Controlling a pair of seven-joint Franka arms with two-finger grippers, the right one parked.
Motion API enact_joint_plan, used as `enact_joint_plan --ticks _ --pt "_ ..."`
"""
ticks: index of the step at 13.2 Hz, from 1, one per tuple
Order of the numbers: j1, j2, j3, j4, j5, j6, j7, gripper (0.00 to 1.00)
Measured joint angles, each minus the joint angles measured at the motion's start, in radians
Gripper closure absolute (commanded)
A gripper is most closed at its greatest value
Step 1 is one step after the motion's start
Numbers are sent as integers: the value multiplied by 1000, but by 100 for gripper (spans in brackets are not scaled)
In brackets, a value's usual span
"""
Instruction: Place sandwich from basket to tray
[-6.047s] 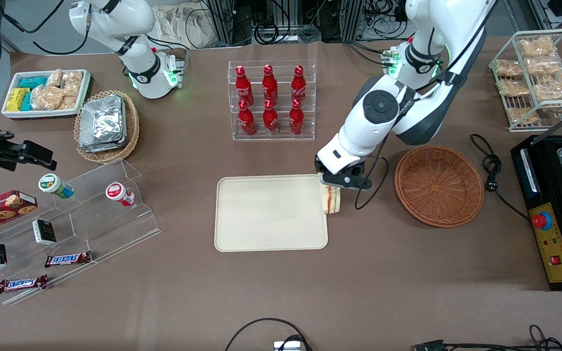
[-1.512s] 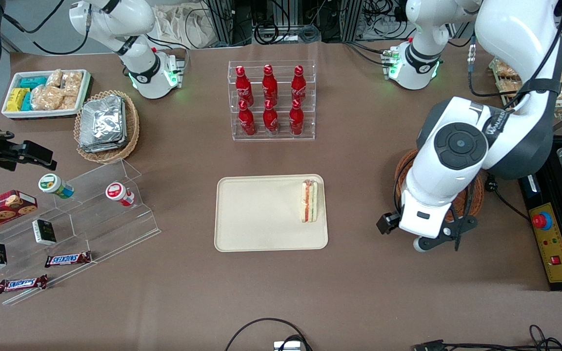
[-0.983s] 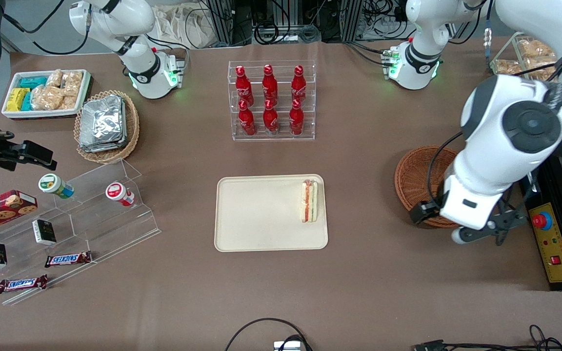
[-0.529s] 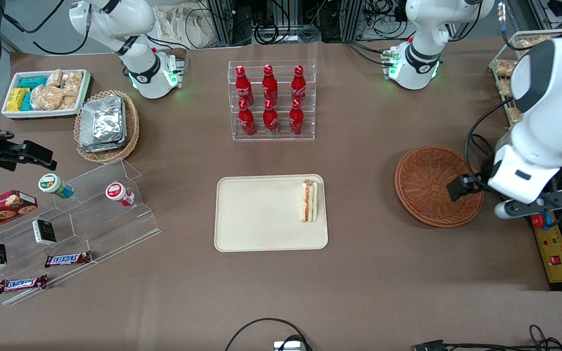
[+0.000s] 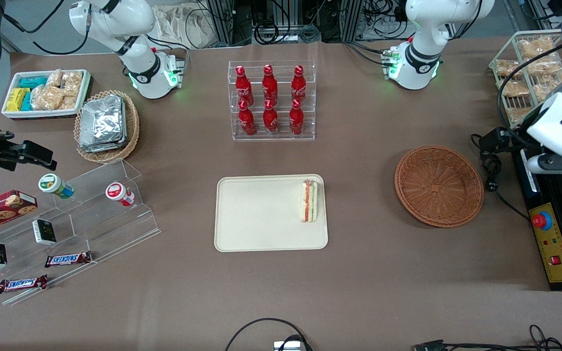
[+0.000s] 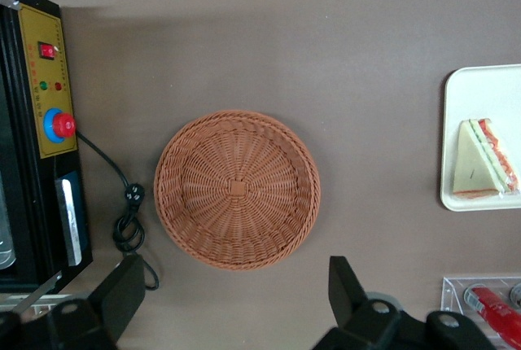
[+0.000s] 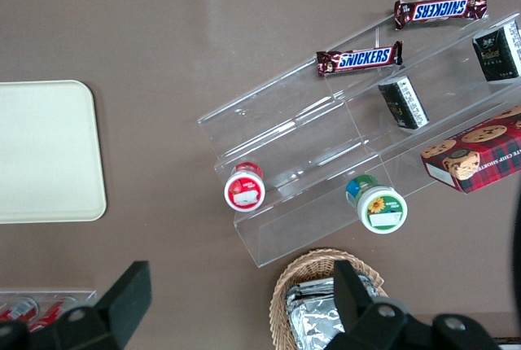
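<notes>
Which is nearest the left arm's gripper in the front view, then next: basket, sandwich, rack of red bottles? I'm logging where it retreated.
Gripper, open, above the control box's edge.
1. Basket, empty, beside it.
2. Sandwich, on the tray.
3. Rack of red bottles, mid-table, farther from the camera.

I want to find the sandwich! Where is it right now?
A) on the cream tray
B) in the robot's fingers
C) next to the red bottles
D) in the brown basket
A: the sandwich lies on the tray, the basket is empty, and the gripper, fingers open, is high above the control box's edge.
</notes>
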Motion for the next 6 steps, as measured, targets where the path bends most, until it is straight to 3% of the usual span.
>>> enact_joint_plan --ticks 6 --pt "32 -59 7 -34 -1 -21 29 0"
